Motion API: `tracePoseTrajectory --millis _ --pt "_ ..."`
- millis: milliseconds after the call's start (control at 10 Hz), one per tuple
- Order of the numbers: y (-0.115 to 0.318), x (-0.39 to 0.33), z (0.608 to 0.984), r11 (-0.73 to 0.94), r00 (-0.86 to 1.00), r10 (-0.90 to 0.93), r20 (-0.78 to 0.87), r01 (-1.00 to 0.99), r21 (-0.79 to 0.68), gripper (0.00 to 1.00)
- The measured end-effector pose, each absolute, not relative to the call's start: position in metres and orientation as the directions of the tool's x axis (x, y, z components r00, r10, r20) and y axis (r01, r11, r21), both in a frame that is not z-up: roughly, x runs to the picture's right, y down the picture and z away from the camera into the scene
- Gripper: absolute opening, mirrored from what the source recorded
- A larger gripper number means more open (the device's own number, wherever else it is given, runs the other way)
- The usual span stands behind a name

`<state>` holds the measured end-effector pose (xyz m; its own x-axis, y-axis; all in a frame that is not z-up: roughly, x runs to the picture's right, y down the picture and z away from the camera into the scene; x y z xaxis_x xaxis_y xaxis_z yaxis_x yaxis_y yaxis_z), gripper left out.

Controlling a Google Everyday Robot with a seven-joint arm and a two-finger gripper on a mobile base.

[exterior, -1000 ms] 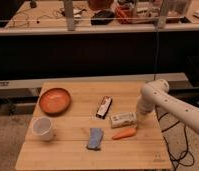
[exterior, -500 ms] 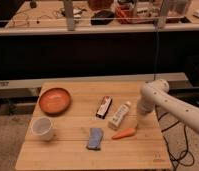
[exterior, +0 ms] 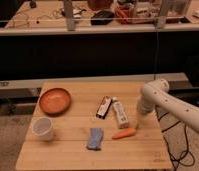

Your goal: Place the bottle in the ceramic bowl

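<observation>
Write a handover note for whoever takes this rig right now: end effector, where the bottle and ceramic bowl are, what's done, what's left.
End effector: low over the table, just right of the bottle, near the carrot's right end.
The bottle lies on the table beside the dark bar, not lifted.
The ceramic bowl sits at the far left, nothing in it.
Done: nothing placed yet.
Left: grasp the bottle, carry it left, set it in the ceramic bowl.

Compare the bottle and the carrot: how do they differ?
The bottle is white with reddish marks; the carrot is orange. The bottle is thicker than the carrot. The bottle points front to back; the carrot lies crosswise. Both lie flat on the wooden table, beside the end effector at their right.
</observation>
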<state>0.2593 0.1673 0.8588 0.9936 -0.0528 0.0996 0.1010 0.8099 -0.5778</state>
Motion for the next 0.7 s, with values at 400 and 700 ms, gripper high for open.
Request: tracePoseTrajectory --millis 400,700 --pt "0.158 0.253 0.844 0.814 0.99 -0.077 0.121 0.133 -0.565 0.46" --pt "0.16 0.249 0.844 0.813 0.986 -0.088 0.14 0.152 -0.562 0.43"
